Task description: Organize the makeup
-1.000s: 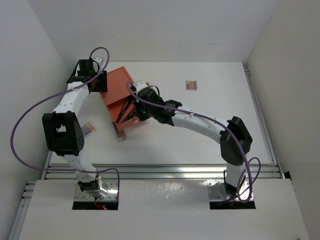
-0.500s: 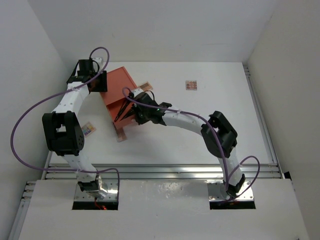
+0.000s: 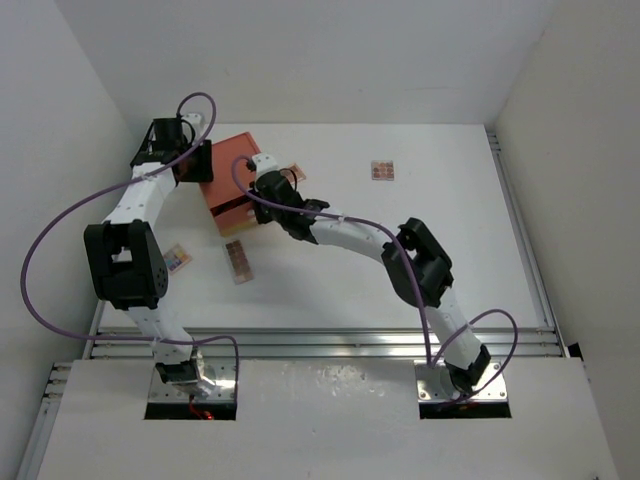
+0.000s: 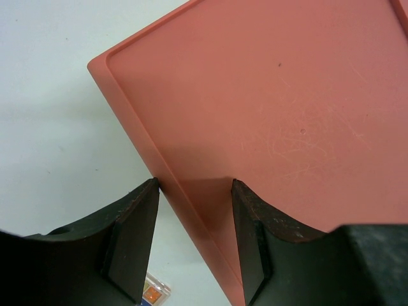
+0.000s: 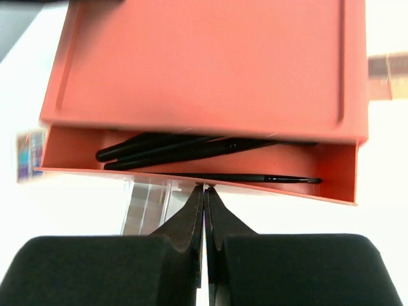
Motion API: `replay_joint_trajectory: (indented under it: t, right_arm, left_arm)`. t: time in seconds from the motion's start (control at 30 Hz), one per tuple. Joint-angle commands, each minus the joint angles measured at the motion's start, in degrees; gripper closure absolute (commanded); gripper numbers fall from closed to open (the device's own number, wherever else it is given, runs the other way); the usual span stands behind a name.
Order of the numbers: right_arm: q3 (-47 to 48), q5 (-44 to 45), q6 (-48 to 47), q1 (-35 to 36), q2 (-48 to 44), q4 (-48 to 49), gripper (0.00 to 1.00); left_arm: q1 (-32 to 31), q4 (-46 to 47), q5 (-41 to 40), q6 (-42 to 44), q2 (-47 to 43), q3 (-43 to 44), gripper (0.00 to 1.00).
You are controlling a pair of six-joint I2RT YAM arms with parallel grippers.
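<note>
The orange drawer box [image 3: 228,168] sits at the back left, its drawer [image 5: 191,167] pulled out a little way. Several slim black brushes [image 5: 185,148] lie in the drawer, with one thin brush [image 5: 255,178] along its front. My right gripper [image 5: 205,187] [image 3: 252,208] is shut and empty, its tips against the drawer's front edge. My left gripper [image 4: 194,185] [image 3: 192,170] stands open astride the box's left edge [image 4: 191,229]. Small palettes lie on the table: a pink-brown one [image 3: 382,170], a multicoloured one [image 3: 176,258], another [image 3: 238,262] and one beside the box [image 3: 292,174].
White walls close in the table on the left, back and right. An aluminium rail [image 3: 320,342] runs along the near edge. The purple cable [image 3: 40,250] of the left arm loops out over the table's left side.
My right gripper has moved back-left with the drawer front, and the drawer has slid most of the way into the box, uncovering the palette in front of it. The left gripper stays put.
</note>
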Motion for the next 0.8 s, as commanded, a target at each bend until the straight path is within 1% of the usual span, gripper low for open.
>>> replay_joint_trajectory:
  t: [0.0,0.1,0.3,0.47,0.53,0.57,0.6,0.63,0.67,0.73,0.77]
  right_arm:
    - [5.22,2.72,-2.41,-0.36,4.12,4.89,1.00]
    - [7.51,4.65,-2.15,-0.71,6.15,5.94,1.00]
    - [10.15,5.09,-2.67,-0.97,8.78,5.60,1.00]
    - [11.83,4.57,-2.33,-1.41,9.84,2.53,0.99]
    - [10.51,3.17,-1.10,-1.59,8.62,0.85,0.92]
    - [6.85,2.37,-0.66,-1.76,7.91,0.85,0.86]
    - [5.25,2.19,-0.22,-1.77,5.73,1.46,0.74]
    - [2.01,2.37,0.83,-1.59,4.93,2.34,0.71]
    - [-0.71,3.06,2.15,-1.76,3.88,3.30,0.60]
    - [-1.79,2.63,3.12,-1.68,4.04,3.32,0.55]
    - [-0.23,1.76,3.74,-1.68,4.56,2.70,0.52]
  left_arm:
    - [0.83,-1.18,2.30,0.27,1.37,0.67,0.46]
    - [0.83,-1.71,2.30,0.27,1.89,0.67,0.46]
    - [1.36,-2.24,2.30,0.79,1.89,0.67,0.46]
    - [1.36,-2.76,2.30,0.80,1.89,0.67,0.46]
    - [1.36,-2.76,2.30,0.80,1.89,0.67,0.46]
    - [1.36,-2.76,2.30,0.80,1.89,0.67,0.46]
    - [1.36,-2.76,2.30,0.80,1.89,0.67,0.46]
    - [1.36,-2.76,2.30,0.80,1.89,0.67,0.46]
    - [1.36,-2.76,2.30,0.27,1.89,0.67,0.46]
    - [1.36,-2.76,2.30,0.27,2.42,0.67,0.46]
    - [1.36,-2.76,2.30,0.27,2.42,1.19,0.46]
